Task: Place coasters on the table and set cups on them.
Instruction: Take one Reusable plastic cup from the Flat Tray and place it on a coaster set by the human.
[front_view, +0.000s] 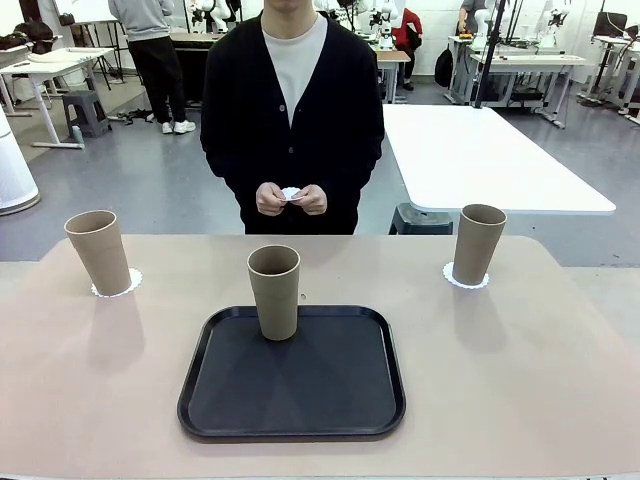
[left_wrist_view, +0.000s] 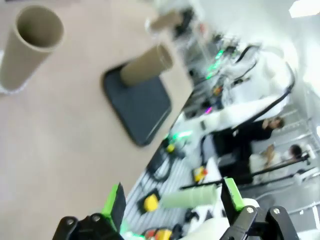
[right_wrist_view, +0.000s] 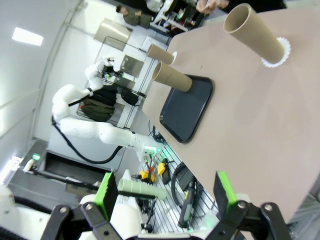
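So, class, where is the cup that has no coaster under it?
In the front view, that cup stands on the black tray near its far edge, between the left cup and the right cup.

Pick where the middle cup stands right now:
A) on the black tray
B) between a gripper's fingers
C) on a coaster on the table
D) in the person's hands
A: the middle cup stands upright on the black tray, while the left cup and the right cup rest on white coasters on the table.
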